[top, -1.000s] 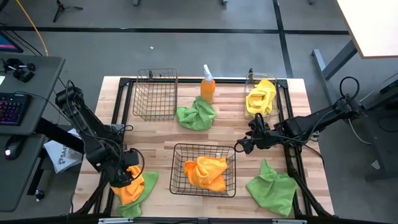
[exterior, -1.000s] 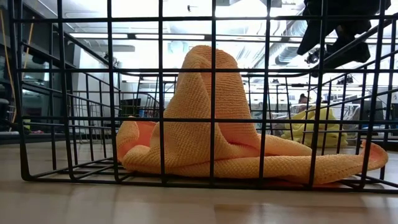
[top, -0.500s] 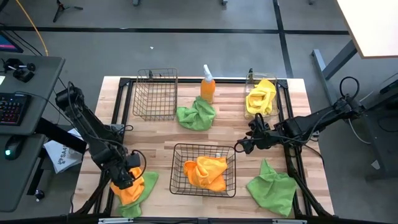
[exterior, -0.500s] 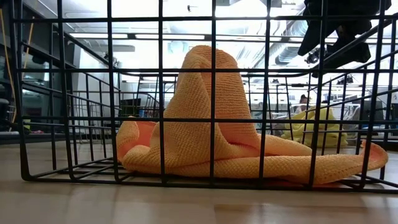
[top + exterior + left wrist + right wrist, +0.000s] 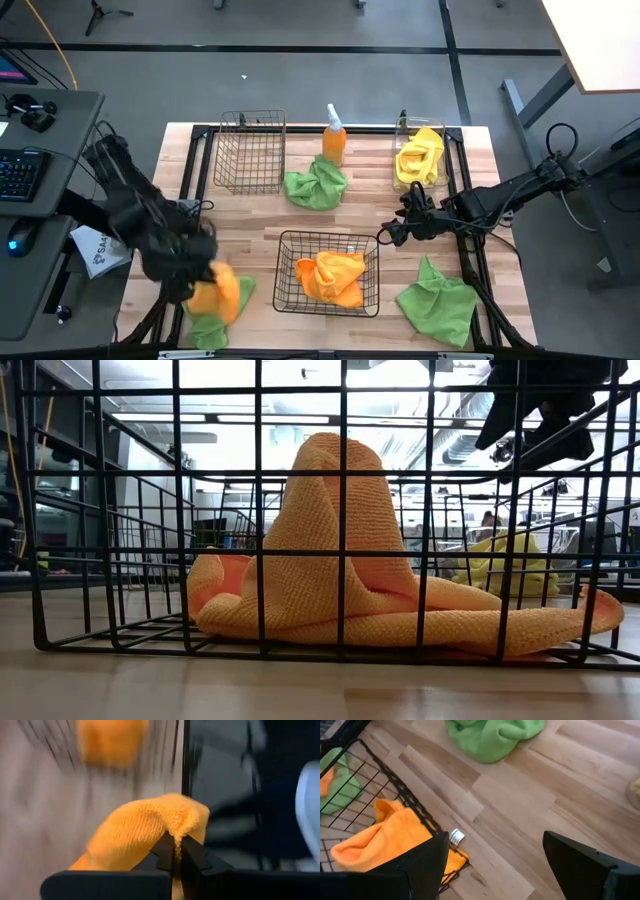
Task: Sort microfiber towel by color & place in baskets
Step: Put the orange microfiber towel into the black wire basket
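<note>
Orange microfiber towel (image 5: pixel 145 827) pinched in the closed left gripper (image 5: pixel 175 851) near the table's front-left corner; right gripper (image 5: pixel 492 862), jaws open, beside the wide black wire-mesh basket (image 5: pixel 328 271).

I see the wide basket (image 5: pixel 329 272) bottom-centre with a towel (image 5: pixel 332 277) in it, tall basket (image 5: pixel 250 151) upper left, clear bin (image 5: pixel 421 152) upper right, spray bottle (image 5: pixel 334 138) between them, left gripper (image 5: pixel 205 290) lower left.
</note>
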